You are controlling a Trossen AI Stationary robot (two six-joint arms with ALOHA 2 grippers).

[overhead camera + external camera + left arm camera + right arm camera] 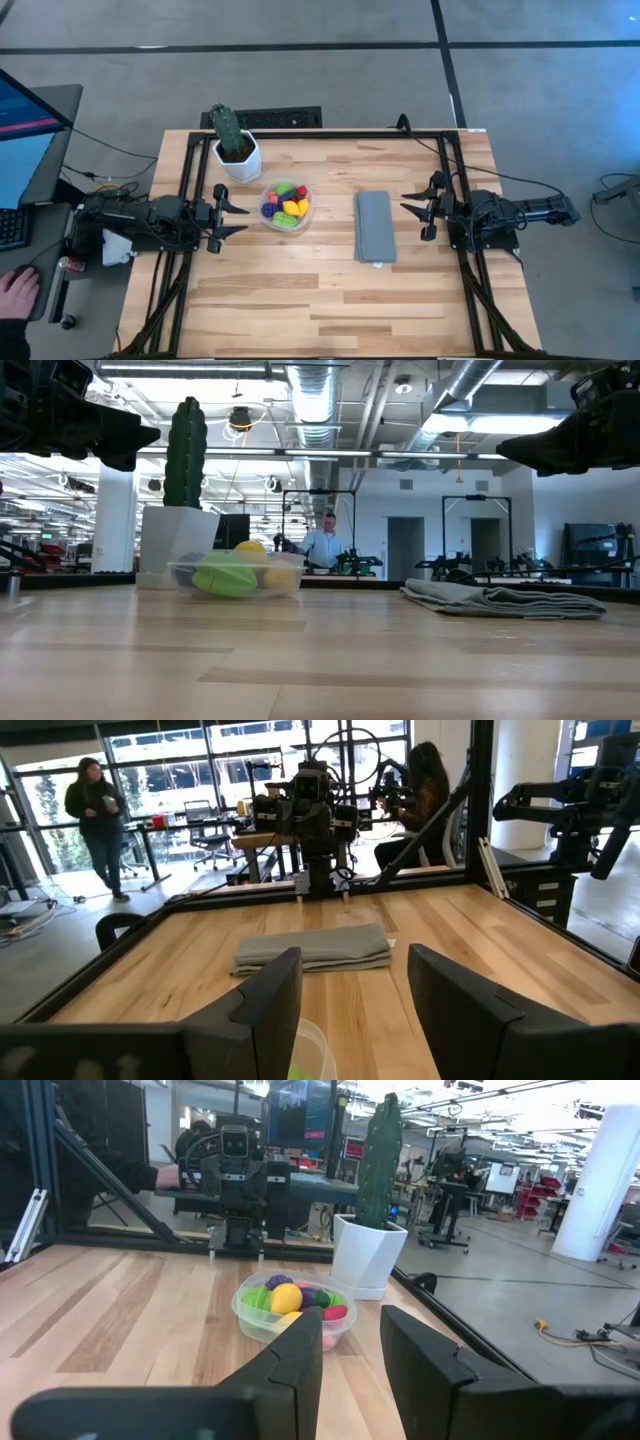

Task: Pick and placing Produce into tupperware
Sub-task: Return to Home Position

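The tupperware (pixel 270 222), a small clear round bowl, stands on the wooden table left of centre. It holds the produce (pixel 287 204): tiny red, yellow, green and purple toys, which also show in the right wrist view (pixel 288 1300) and the low view (pixel 232 574). My left gripper (pixel 238 217) hovers level at the table's left side, just left of the bowl, open and empty. My right gripper (pixel 408 204) hovers level at the right side, pointing toward the bowl. Its fingers stand a narrow gap apart with nothing between them.
A green cactus in a white pot (pixel 236 150) stands just behind the bowl. A folded grey cloth (pixel 375 227) lies flat right of centre. A black frame (pixel 320 133) rims the table. A person's hand (pixel 18 290) rests at a desk beyond the left edge.
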